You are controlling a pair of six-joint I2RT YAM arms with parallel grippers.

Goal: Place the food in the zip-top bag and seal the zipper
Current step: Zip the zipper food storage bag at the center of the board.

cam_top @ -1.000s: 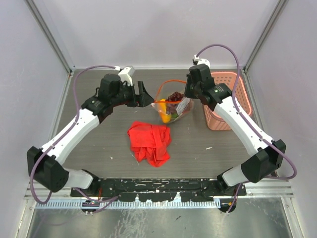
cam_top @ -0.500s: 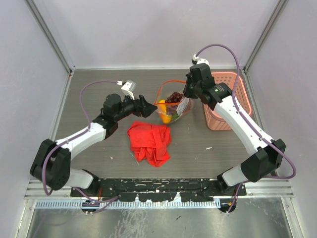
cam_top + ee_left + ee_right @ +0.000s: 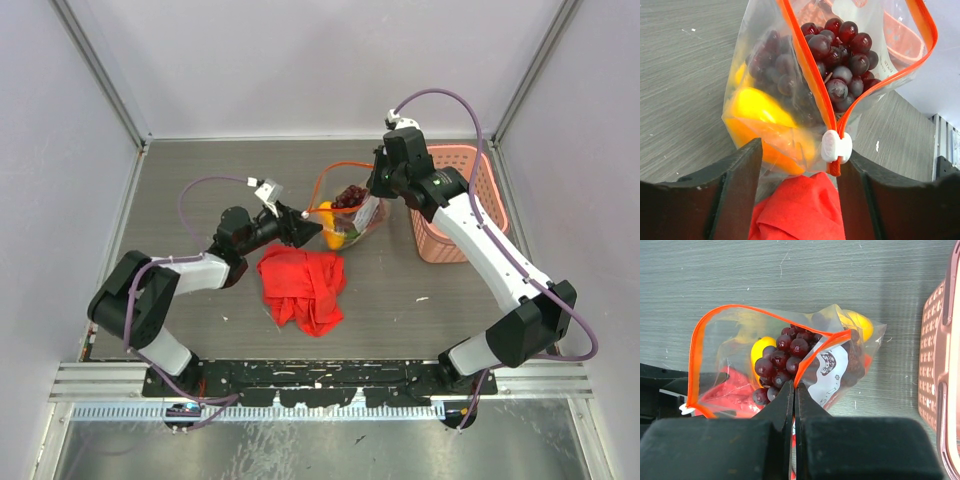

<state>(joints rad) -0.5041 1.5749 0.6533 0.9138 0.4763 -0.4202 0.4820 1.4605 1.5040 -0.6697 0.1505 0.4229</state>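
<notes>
Left gripper [image 3: 802,152] jaws apart, right gripper [image 3: 794,384] jaws together.

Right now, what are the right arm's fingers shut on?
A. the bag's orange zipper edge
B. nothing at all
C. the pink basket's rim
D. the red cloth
A: the right wrist view shows the right fingers pressed together on the zipper of the zip-top bag, right beside the grape bunch.

Robot lab cell, plain walls [image 3: 320,60], aluminium frame posts [image 3: 100,72], grey table [image 3: 180,170]
</notes>
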